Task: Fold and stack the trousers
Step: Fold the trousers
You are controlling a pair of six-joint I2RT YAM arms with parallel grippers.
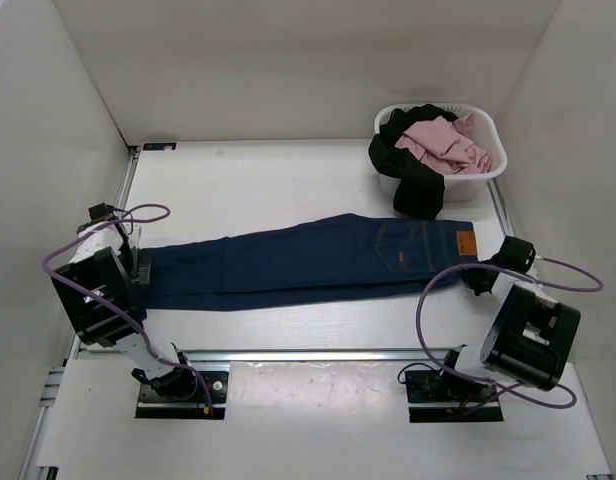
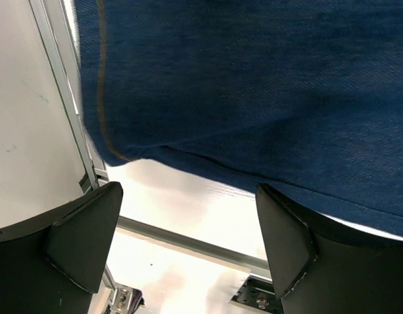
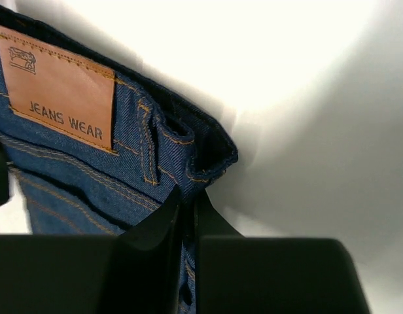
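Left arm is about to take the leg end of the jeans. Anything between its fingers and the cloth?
Nothing visible. The left gripper is open, and only bare table lies between its fingers and the hem of the jeans just ahead. The basket sits far off at the back right.

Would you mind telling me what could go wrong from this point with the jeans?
The right gripper pinches only the waistband corner of the trousers, so the denim may slip out. The left gripper is open at the hems; lifting now would probably drag the legs unevenly.
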